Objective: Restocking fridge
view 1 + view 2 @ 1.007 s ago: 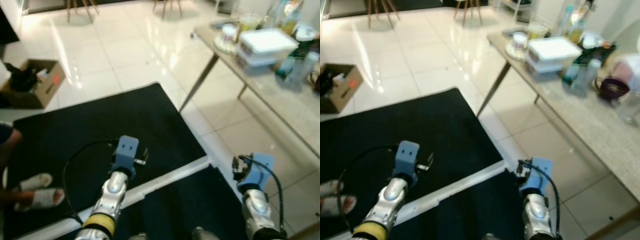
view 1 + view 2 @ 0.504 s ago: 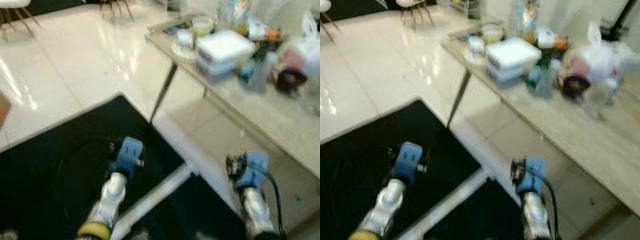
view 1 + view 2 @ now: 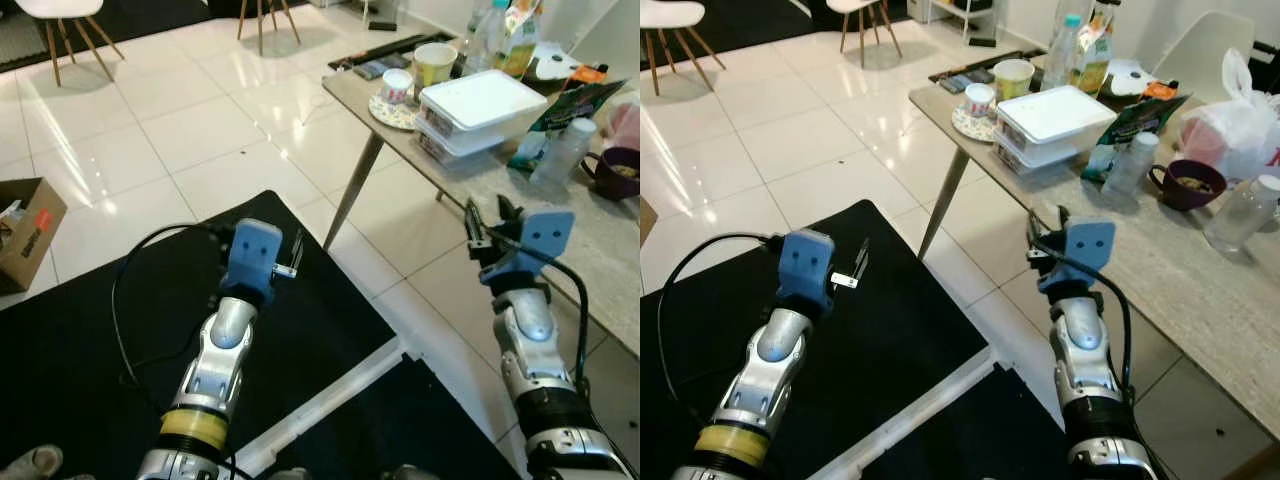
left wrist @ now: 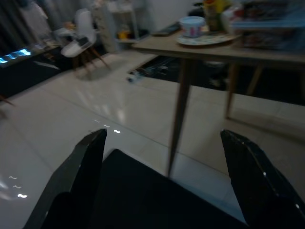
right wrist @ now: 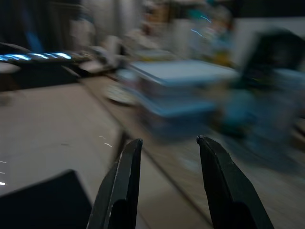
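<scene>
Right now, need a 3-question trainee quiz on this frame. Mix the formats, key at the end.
1. True or false: the right gripper is holding the stacked white-lidded containers on the table.
2. Multiple choice: what stands on the patterned plate near the table's far end? A) a purple bowl B) a small cup C) a plastic bag
3. Fill in: the left gripper hangs open over the black ____ on the floor.

Key: 1 false, its fingers are open and empty, short of the table edge; 2 B, the small cup; 3 mat.
</scene>
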Robot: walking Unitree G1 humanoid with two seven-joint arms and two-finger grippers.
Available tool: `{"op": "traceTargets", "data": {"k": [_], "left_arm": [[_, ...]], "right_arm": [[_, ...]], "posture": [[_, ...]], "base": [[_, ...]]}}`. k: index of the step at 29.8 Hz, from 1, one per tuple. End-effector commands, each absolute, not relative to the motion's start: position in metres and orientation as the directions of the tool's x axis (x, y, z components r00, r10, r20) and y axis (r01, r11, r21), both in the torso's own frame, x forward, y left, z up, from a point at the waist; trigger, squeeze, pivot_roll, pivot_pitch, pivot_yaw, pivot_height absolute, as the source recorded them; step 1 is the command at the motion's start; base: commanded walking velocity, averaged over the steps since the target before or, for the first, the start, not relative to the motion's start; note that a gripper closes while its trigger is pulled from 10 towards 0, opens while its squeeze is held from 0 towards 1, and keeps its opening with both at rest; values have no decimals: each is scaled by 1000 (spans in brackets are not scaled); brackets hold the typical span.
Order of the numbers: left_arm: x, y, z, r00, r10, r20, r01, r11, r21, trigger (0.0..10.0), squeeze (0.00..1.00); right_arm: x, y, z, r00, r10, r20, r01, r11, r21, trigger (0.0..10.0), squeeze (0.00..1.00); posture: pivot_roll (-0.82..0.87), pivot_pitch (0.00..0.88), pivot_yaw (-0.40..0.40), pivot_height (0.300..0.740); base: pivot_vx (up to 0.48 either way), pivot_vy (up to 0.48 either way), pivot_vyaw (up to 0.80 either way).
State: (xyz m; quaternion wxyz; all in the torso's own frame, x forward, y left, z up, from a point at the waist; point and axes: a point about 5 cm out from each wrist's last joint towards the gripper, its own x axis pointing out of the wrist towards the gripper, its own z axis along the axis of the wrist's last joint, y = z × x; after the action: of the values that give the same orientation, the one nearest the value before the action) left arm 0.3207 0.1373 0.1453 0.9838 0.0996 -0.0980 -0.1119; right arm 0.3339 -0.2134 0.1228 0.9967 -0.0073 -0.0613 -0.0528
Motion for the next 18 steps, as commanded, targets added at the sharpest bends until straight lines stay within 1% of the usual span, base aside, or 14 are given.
{"op": "traceTargets", "data": {"k": [1,3,6,18], "left_arm": [[324,131,153,950,-270,156,247,957,149,10000,0],[325,130,155,949,-275,156,255,957,136,10000,0],[326,126,158,944,-289,161,270,954,129,10000,0],[324,112,168,905,-395,158,367,913,176,10000,0]], "right_arm": [[330,-229,121,981,-170,89,169,985,18,10000,0],[329,-232,121,980,-178,86,176,984,23,10000,0],[327,-236,121,978,-192,86,191,981,24,10000,0],[327,-251,125,965,-252,75,251,968,23,10000,0]], "posture": [[18,57,-19,740],[17,56,-19,740],[14,54,-20,740],[18,52,-20,740]], "base": [[0,0,-644],[0,0,-644],[241,0,-725],[242,0,-789]]}}
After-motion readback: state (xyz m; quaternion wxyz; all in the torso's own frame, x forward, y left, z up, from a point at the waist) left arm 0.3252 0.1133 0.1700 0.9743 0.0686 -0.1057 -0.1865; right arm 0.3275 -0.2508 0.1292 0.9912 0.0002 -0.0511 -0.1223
